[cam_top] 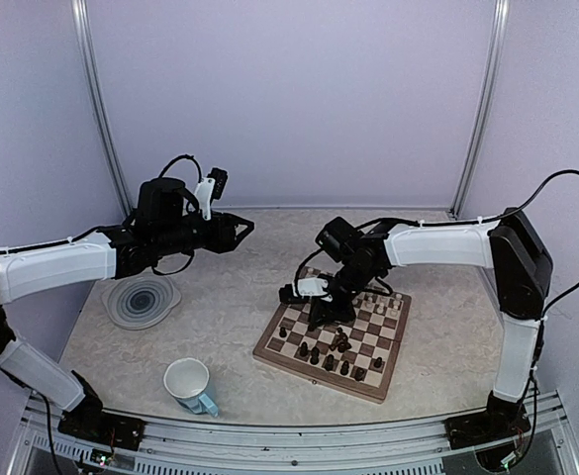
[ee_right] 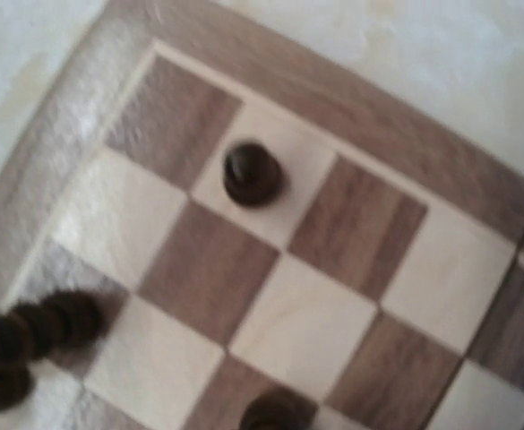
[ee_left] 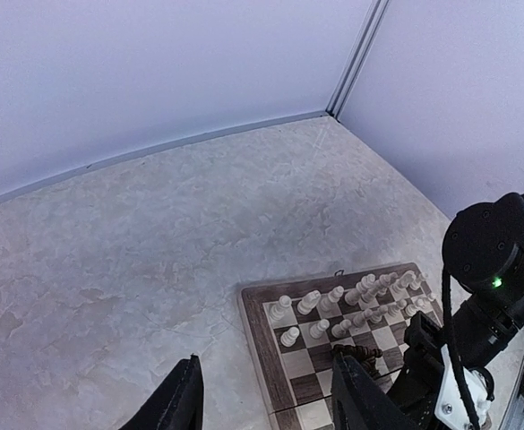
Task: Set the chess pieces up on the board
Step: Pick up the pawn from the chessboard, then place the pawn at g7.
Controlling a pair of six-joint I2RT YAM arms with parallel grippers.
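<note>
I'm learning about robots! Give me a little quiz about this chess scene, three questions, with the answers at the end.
1. True or false: the cream-white pieces stand along the far side of the board.
2. Which gripper hangs over the board? A) left gripper B) right gripper
3. Fill in: the white ____ stands near the front edge of the table.
Key: 1 true; 2 B; 3 mug.
</note>
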